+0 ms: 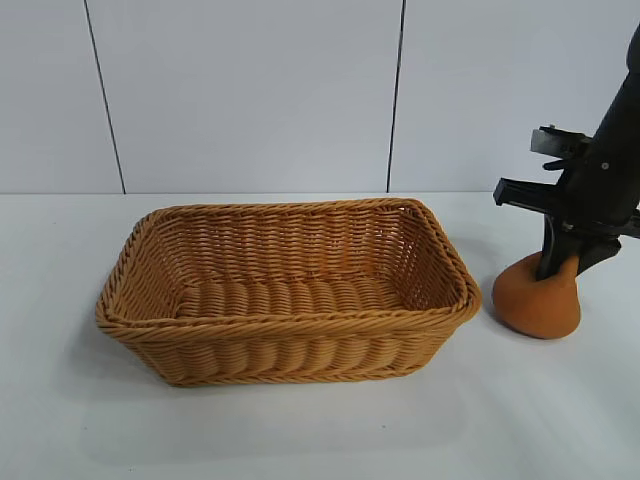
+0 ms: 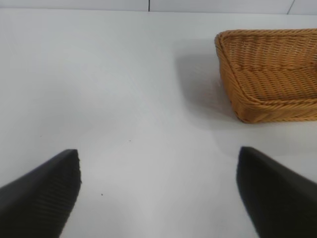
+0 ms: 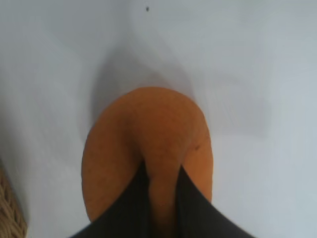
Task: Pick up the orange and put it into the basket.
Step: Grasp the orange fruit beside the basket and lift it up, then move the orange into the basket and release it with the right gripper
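The orange [image 1: 535, 297], orange-brown with a knobby top, sits on the white table just right of the basket [image 1: 160, 240], a large tan wicker basket that holds nothing. My right gripper [image 1: 562, 266] comes down from above and is shut on the orange's top bump. In the right wrist view its two black fingers [image 3: 133, 203] pinch the bump of the orange [image 3: 148, 124]. My left gripper [image 2: 158, 168] is open over bare table, with the basket [image 2: 267, 104] off to one side. The left arm is out of the exterior view.
The white table [image 1: 320, 430] runs to a white panelled wall behind. A corner of the basket's rim [image 3: 10, 213] shows beside the orange in the right wrist view.
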